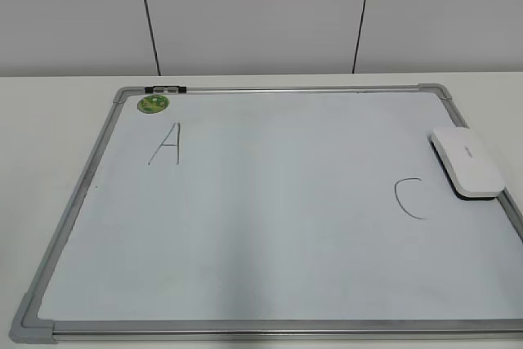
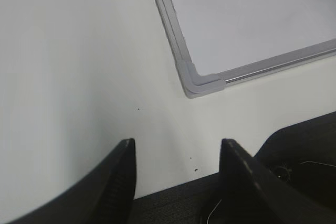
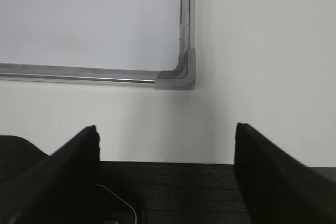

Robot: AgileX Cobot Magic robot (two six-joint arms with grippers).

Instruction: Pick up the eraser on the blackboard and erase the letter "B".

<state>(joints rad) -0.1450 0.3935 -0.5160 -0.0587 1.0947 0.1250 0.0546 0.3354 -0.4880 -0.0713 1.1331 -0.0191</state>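
No "B" visible between A and C. The eraser (image 1: 465, 163) sits at the blackboard (image 1: 270, 328) right edge. Both the left tool (image 2: 178, 153) and right tool (image 3: 167, 140) hang open, empty, parked off the near corners.

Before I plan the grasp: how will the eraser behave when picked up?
The eraser looks like a stiff, probably light plastic block. It lies flat on the blackboard, so it shouldn't roll or tip. Its smooth white shell may be slippery.
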